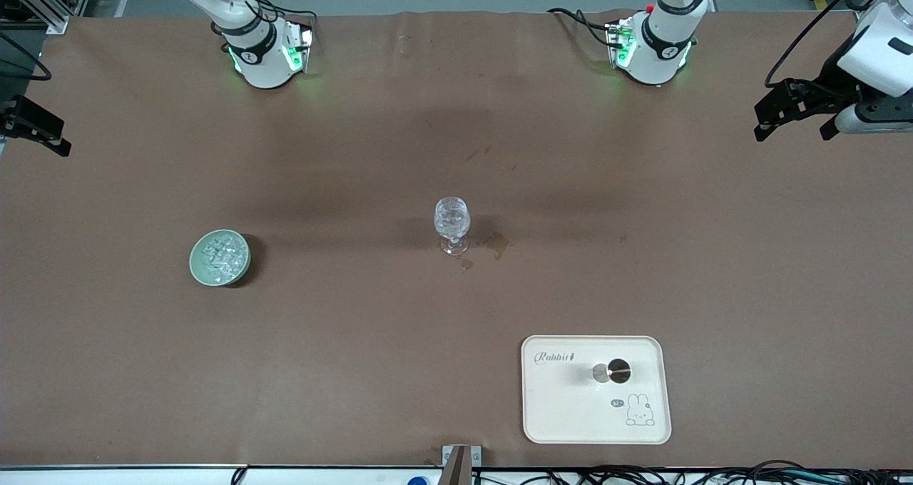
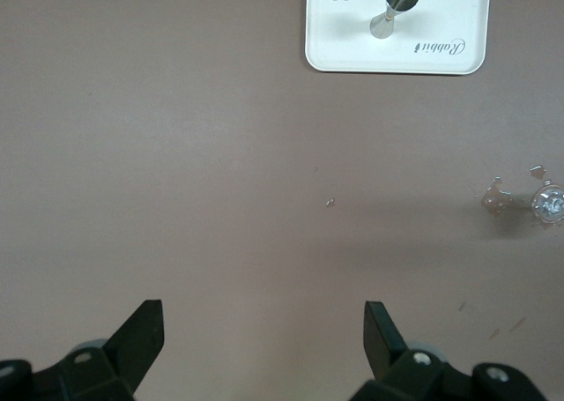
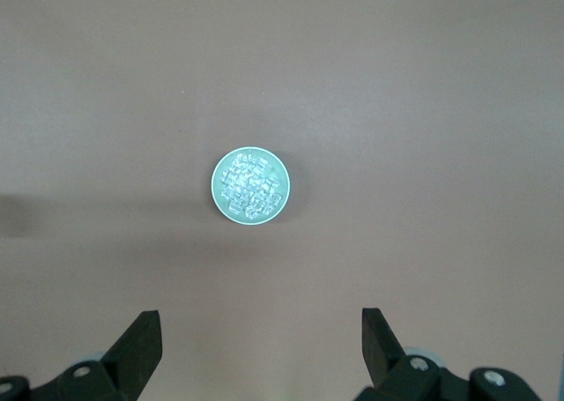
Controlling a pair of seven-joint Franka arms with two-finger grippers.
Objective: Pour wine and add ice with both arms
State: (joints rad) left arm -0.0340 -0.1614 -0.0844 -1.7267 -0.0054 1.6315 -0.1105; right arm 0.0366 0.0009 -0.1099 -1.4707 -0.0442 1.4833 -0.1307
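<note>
A clear stemmed glass (image 1: 451, 225) stands at the table's middle, and its bowl looks glittery inside. It also shows in the left wrist view (image 2: 548, 204). A pale green bowl (image 1: 220, 257) holding ice (image 1: 222, 255) sits toward the right arm's end. The right wrist view shows the bowl (image 3: 218, 182) with the ice (image 3: 250, 186) from above. My left gripper (image 1: 793, 115) is open and empty, up in the air at the left arm's end of the table (image 2: 264, 323). My right gripper (image 1: 34, 125) is open and empty at the other end, over bare table (image 3: 262, 326).
A white rabbit tray (image 1: 596, 414) lies nearer to the front camera than the glass and carries a small metal cup with a dark inside (image 1: 612, 372). Both also show in the left wrist view: the tray (image 2: 335, 31) and the cup (image 2: 392, 4). Wet stains (image 1: 496, 243) mark the table beside the glass.
</note>
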